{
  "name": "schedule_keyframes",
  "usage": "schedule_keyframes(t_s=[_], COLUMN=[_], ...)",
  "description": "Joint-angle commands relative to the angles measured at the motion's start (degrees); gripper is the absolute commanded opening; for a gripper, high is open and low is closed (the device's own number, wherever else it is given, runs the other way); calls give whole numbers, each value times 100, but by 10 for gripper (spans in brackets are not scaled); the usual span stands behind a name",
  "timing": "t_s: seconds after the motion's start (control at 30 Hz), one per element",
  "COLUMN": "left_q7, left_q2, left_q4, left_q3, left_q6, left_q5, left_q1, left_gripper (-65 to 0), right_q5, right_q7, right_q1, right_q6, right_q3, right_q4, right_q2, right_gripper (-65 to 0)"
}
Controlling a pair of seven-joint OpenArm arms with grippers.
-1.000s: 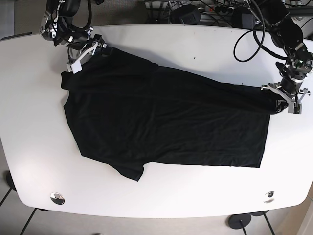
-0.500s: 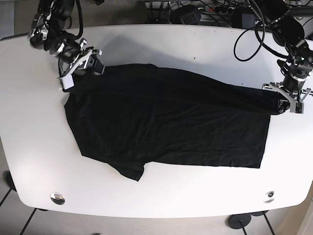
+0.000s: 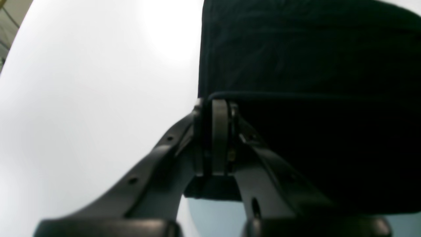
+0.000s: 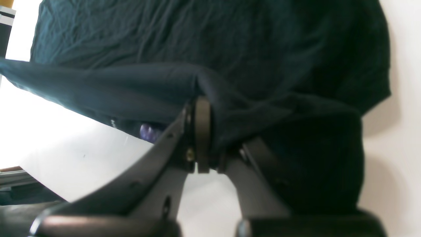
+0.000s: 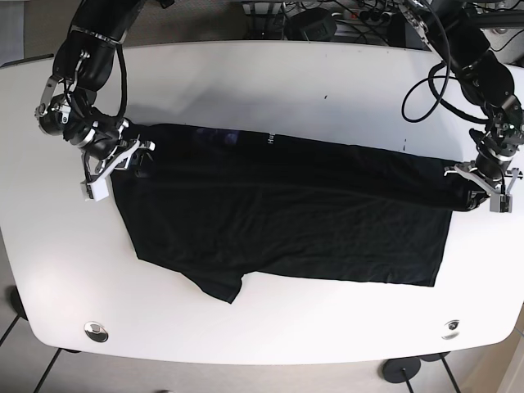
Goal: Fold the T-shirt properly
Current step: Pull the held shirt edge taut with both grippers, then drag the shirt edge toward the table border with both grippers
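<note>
A black T-shirt (image 5: 278,213) lies across the white table (image 5: 270,78), its upper part folded over toward the front. My right gripper (image 5: 115,168), on the base view's left, is shut on the shirt's left edge; the wrist view shows the cloth (image 4: 230,108) bunched between the closed fingers (image 4: 201,131). My left gripper (image 5: 483,184), on the base view's right, is shut on the shirt's right edge well above the table; its wrist view shows the cloth (image 3: 312,65) pinched at the fingers (image 3: 218,131).
Cables and dark equipment (image 5: 327,20) lie beyond the table's far edge. Two round metal fittings (image 5: 96,331) (image 5: 450,329) sit near the front corners. The table's curved left edge (image 5: 8,246) is close to my right gripper.
My right gripper has pulled the shirt's upper left corner forward and to the left, folding the top edge over. My left gripper has moved slightly forward with the right edge.
</note>
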State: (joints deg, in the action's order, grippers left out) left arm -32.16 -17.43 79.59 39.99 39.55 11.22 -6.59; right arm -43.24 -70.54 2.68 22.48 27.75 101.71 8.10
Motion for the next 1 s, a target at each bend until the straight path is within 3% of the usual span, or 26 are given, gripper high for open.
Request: schedule_keyframes(t_s=[0.03,0.13,0.2,0.27,0.3,0.33,0.37,0.5,0.57,0.7,0.87,1.0], left_q7=[267,557,566,574,574,583,583,689,1207,2210,3010,3168], left_q2=[-231,-257,-266,-266,-266,-266,-274,-529,-582,-653,-653,-644], left_q4=[-166,-597,-764,-772,-772,-772,-799,-553,-526,-684,-1564,-1906], left_q3=[32,23,23,23,23,23,23,-3,-38,-135,-478,-487], left_q6=[-56,-56,-56,-118,-417,-751,-962,-839,-812,-856,-874,-874], left_q5=[69,60,60,69,86,95,104,113,113,78,78,78], left_q1=[-145,-260,-277,-286,-286,-277,-277,-225,74,593,716,699], left_gripper=[-642,-639,-600,-449,-331,-246,-214,-237,-242,-242,-242,-242], right_q5=[56,135,135,127,100,100,135,144,496,1366,1401,1445], right_q7=[140,377,500,500,500,509,518,536,755,1230,1643,1696], right_q1=[-114,-114,-105,-96,-26,106,255,712,915,1117,1082,1011], right_q6=[7,7,-11,-19,-28,-28,-37,-55,-151,-107,-90,315], right_q3=[34,34,34,78,78,87,87,96,104,8,-124,-124], right_q4=[-66,-224,-312,-277,-215,-22,233,620,629,488,-347,-699], right_q2=[83,83,83,179,241,250,302,557,654,619,592,548], right_gripper=[-631,-628,-579,-445,-350,-296,-292,-295,-295,-295,-295,-295])
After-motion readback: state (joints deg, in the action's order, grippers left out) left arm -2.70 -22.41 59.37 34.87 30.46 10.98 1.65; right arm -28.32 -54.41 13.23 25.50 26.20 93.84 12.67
